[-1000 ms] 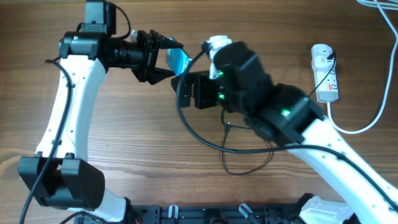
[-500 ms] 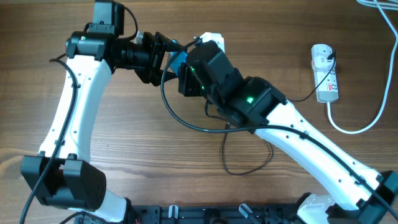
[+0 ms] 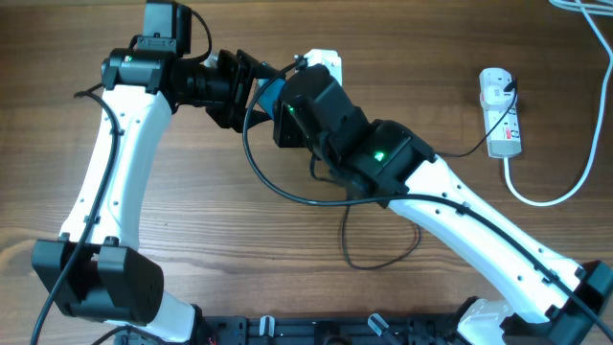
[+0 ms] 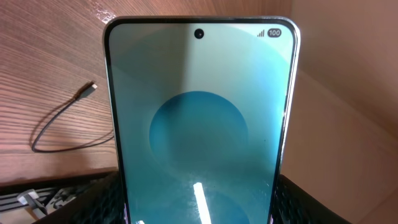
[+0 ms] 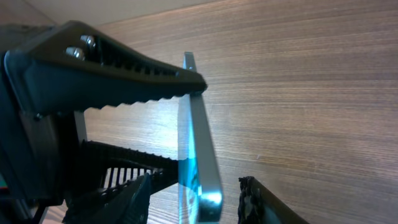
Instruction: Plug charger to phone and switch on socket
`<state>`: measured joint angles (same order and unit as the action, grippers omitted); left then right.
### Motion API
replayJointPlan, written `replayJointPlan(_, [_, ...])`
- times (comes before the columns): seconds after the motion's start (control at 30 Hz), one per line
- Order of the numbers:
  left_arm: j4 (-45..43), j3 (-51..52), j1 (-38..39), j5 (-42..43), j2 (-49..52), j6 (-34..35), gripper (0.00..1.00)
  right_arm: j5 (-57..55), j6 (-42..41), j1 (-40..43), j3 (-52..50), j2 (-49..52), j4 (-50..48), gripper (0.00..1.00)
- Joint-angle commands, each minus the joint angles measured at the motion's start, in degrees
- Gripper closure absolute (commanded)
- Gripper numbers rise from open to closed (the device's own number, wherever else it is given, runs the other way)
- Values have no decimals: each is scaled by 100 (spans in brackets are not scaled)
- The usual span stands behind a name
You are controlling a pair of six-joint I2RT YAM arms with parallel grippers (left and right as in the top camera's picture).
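The phone (image 4: pixel 199 124), turquoise screen lit, is held above the table with my left gripper (image 4: pixel 199 208) shut on its lower end. From above only a teal patch of the phone (image 3: pixel 271 94) shows, between my left gripper (image 3: pixel 251 88) and my right gripper (image 3: pixel 278 109). The right wrist view has the phone (image 5: pixel 202 143) edge-on. My right gripper (image 5: pixel 196 202) straddles its free end, open, with a gap on each side. The charger cable (image 3: pixel 383 251) lies looped on the wood, its connector tip (image 4: pixel 91 89) free. Its plug (image 3: pixel 505 88) sits in the socket (image 3: pixel 502 125).
The socket's thick white cable (image 3: pixel 575 182) curves along the right edge of the table. A small white bracket is fixed to my right wrist. A black arm cable (image 3: pixel 263 172) hangs in a loop over the two grippers.
My right arm has swung left to the phone and its jaws have narrowed around the phone's free end. The left arm shifted slightly with the phone still held.
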<state>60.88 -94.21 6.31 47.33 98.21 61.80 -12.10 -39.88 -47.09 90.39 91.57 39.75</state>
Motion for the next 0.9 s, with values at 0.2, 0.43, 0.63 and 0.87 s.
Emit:
replayJointPlan(0.2, [70, -17, -2, 170, -146, 59, 33, -214, 94, -22, 87, 92, -120, 57])
replayJointPlan(0.43, [72, -17, -2, 315, -146, 59, 33, -339, 201, -22, 87, 92, -155, 58])
replayJointPlan(0.63, [70, -17, -2, 503, -146, 59, 31, -352, 179, -22, 87, 96, -160, 61])
replayJointPlan(0.87, [70, -17, -2, 514, -146, 61, 31, -337, 195, -22, 87, 96, -160, 68])
